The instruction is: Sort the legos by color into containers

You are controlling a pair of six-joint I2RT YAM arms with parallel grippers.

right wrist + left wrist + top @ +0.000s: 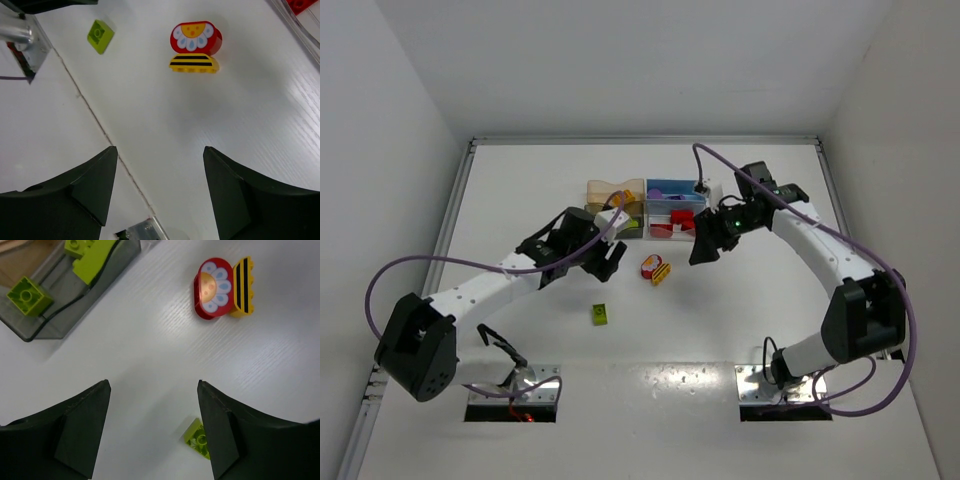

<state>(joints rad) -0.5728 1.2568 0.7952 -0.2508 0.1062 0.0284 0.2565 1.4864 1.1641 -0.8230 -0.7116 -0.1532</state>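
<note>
White table (740, 310), bins (616, 189) clustered at the far middle. Left gripper (154, 390) hovers with jaws apart, empty, near the grey bin (55, 322) with green bricks (29, 295) inside. Right gripper (160, 155) is spread wide too, holding nothing. Between them, red flower piece (214, 289) touches yellow striped piece (243, 286); green lego (600, 314) lies alone, nearer the bases.

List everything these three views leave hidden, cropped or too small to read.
Top view: contents of the tan bin and blue bin are too small to identify.
Top view: the left arm covers part of the dark grey bin.
Left wrist view: a finger of the left gripper hides part of the loose green lego.
Right wrist view: the frame corner cuts off the clear bin; only a red piece's edge shows.
</note>
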